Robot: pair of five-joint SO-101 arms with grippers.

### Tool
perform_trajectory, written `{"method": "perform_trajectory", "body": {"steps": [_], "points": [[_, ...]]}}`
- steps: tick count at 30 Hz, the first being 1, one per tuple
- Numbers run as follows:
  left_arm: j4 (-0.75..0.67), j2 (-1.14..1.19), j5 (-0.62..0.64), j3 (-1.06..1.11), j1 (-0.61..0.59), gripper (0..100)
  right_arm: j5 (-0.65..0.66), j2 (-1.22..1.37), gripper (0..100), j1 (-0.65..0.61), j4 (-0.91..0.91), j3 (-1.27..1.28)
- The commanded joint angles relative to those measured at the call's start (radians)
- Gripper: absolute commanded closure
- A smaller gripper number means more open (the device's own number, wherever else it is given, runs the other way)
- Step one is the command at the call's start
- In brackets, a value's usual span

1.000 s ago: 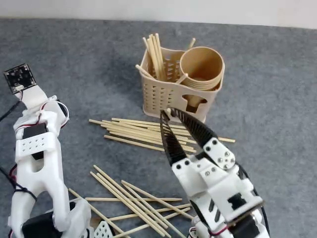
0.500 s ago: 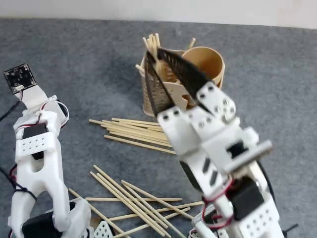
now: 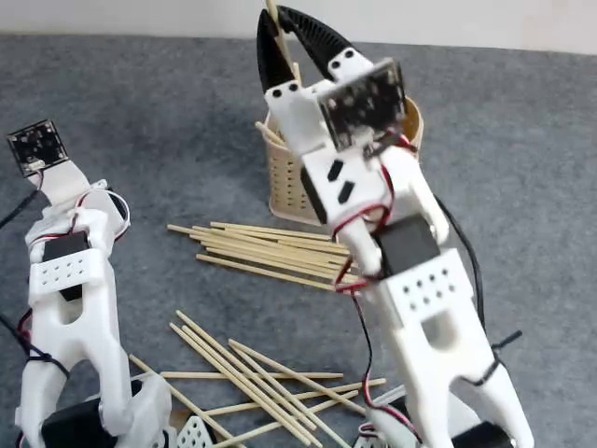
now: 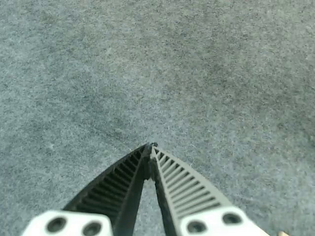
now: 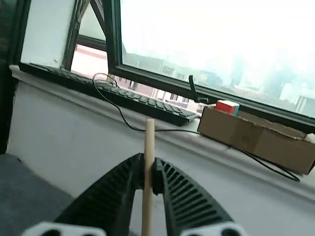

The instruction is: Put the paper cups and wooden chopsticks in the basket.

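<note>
Pinched upright between the closed jaws of the right gripper (image 3: 276, 15), above the far basket (image 3: 294, 182): one chopstick (image 5: 149, 135), light, stiff, smooth, likely to pivot unless held near mid-length; left gripper (image 4: 149, 147) closed on nothing over grey carpet (image 4: 206, 69).

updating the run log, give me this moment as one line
right tool: shut on chopstick, up by basket | left tool: shut, over table | loose chopsticks: on table

No legible txt, labels, nos. or signs in any view.
</note>
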Motion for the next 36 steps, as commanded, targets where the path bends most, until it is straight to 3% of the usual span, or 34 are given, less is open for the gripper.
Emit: {"method": "perform_trajectory", "body": {"steps": [1,10,14,19,24,36], "points": [[-0.018,-0.027,0.003,-0.005,-0.007,99,-0.014,0.016,99.2,0.045,-0.027,-0.058],[-0.018,-0.027,0.003,-0.005,-0.007,99,-0.015,0.027,94.8,0.05,-0.019,-0.013],[-0.018,-0.027,0.003,-0.005,-0.007,99,-0.14,-0.015,91.1,0.048,-0.002,-0.001],[-0.018,-0.027,0.003,-0.005,-0.007,99,-0.238,-0.093,89.2,0.045,0.216,-0.008],[-0.018,-0.027,0.003,-0.005,-0.007,99,-0.239,-0.176,89.2,-0.007,0.369,0.025],[-0.018,-0.027,0.003,-0.005,-0.008,99,-0.239,-0.407,89.2,-0.242,0.768,0.302]]}}
